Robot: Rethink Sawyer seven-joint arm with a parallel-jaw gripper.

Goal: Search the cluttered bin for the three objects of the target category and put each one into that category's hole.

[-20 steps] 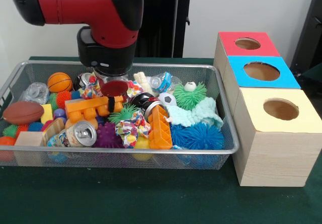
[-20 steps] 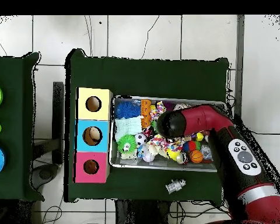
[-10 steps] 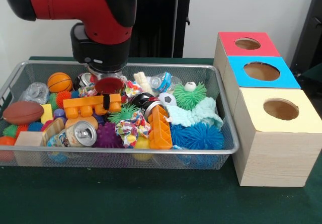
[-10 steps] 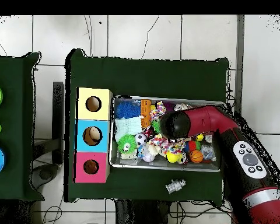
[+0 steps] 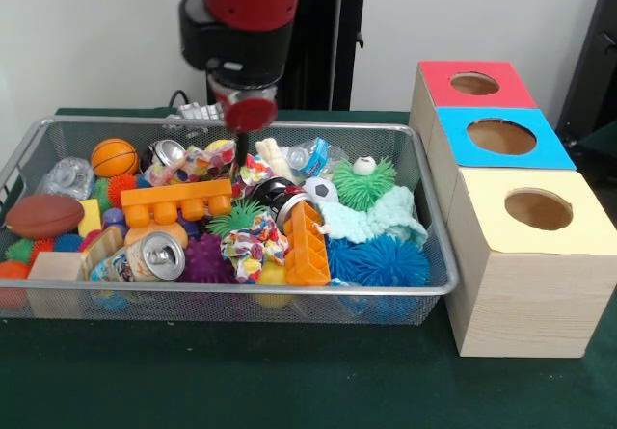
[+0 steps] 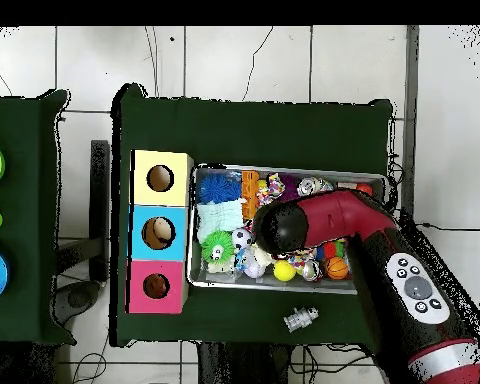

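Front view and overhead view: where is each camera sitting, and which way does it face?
Front view: across the table, facing the robot; looks at the wire bin and the three boxes; the arm's end and gripper come down from above.
Overhead view: above the table, looking straight down; robot base at bottom, arm over the bin.
Shared: bin, boxes, arm.

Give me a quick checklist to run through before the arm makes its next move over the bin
1. Gripper above the clutter: ok, it hangs over the back of the wire bin, clear of the toys.
2. Something held: cannot tell, a dark strip hangs under the red disc, nothing clearly gripped.
3. Holes free: ok, the red box, blue box and yellow box show open holes.
4. Path to the boxes: ok, nothing stands between bin and boxes.
5. Bin contents visible from above: not ok, the arm covers the middle of the bin.
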